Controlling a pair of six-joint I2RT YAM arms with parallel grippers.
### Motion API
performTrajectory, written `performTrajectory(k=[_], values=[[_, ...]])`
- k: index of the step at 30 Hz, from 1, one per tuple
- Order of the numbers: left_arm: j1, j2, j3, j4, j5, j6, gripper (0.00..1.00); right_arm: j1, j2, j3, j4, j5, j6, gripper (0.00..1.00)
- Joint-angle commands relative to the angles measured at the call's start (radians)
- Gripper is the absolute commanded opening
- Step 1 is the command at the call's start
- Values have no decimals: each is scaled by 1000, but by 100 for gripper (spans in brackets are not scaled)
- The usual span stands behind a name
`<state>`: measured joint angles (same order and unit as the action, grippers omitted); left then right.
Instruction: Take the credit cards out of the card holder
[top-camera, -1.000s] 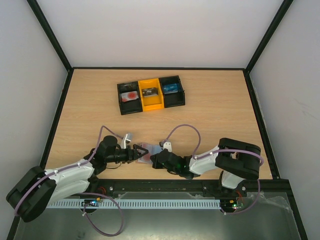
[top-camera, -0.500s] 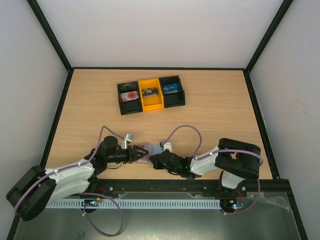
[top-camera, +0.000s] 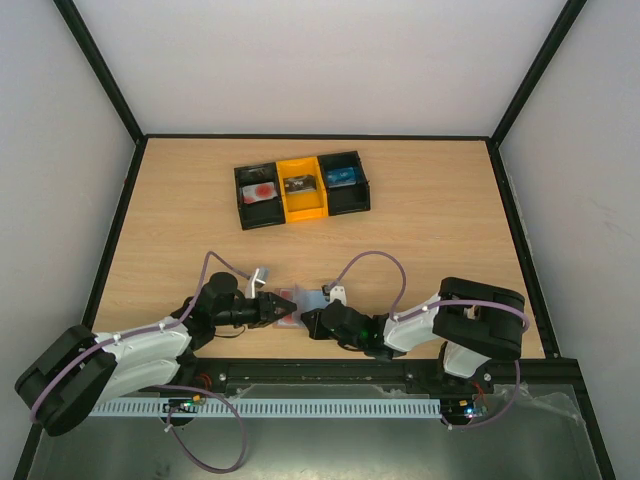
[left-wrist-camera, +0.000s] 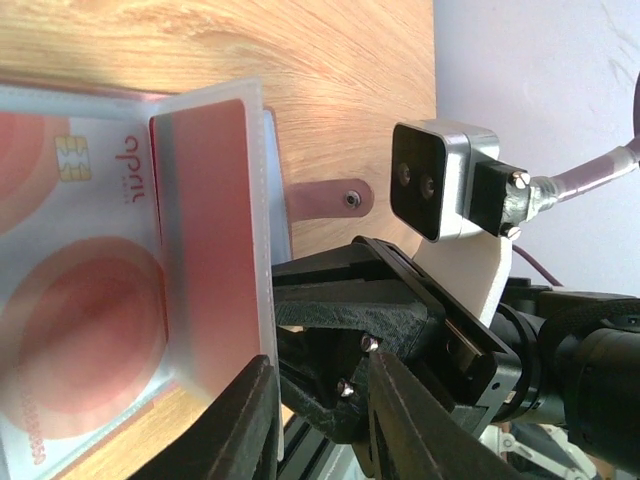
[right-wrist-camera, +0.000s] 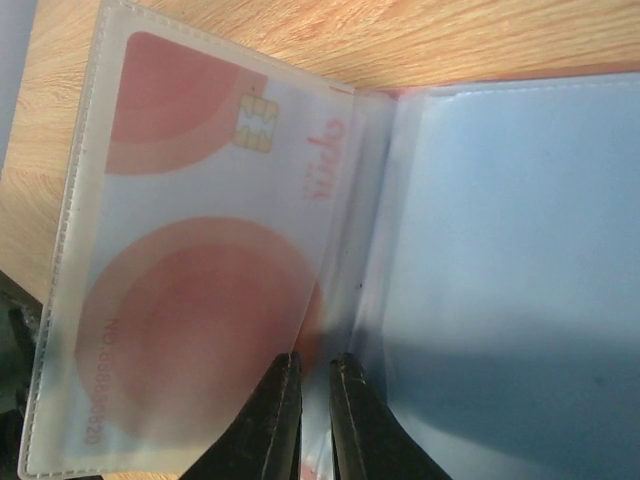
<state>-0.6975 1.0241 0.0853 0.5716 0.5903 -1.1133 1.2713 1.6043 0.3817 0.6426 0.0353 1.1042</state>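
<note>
Looking down on the pale wooden table (top-camera: 420, 240), not much has shifted in the last second. The black-and-yellow three-compartment plastic tray (top-camera: 303, 213) sits at the far side, well apart from the action. Both arms meet at the near edge over the small flat bifold card holder (right-wrist-camera: 500, 250) with blue-grey inner panels, which lies open there.

The real change is the left pincer (left-wrist-camera: 318, 380): its jaws have drawn in from wide to a narrow gap. The plain red plastic card (left-wrist-camera: 205, 250), tilted up in its clear sleeve, now has its edge right against one finger. A gap's still showing, so nothing's clamped yet. The right pincer (right-wrist-camera: 315, 372) is all but closed, nipping the holder's lower edge by the fold, probably to brace it.

The pale card (right-wrist-camera: 190, 260) with the red round mark is sleeved too, so both cards are still inside. Best guess is a pinch-and-pull on the red one comes next.
</note>
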Motion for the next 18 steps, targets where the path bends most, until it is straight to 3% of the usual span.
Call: performTrajectory(k=[1, 6, 9, 18], values=[[-6, 6, 22, 39, 2, 3, 25, 8, -24, -25, -20, 20, 7, 11], [-8, 22, 22, 51, 0, 2, 24, 8, -42, -38, -14, 32, 8, 10], [-12, 33, 28, 52, -2, 0, 30, 8, -41, -39, -11, 34, 9, 10], [-33, 34, 47, 48, -14, 0, 33, 8, -44, -46, -5, 35, 11, 10]])
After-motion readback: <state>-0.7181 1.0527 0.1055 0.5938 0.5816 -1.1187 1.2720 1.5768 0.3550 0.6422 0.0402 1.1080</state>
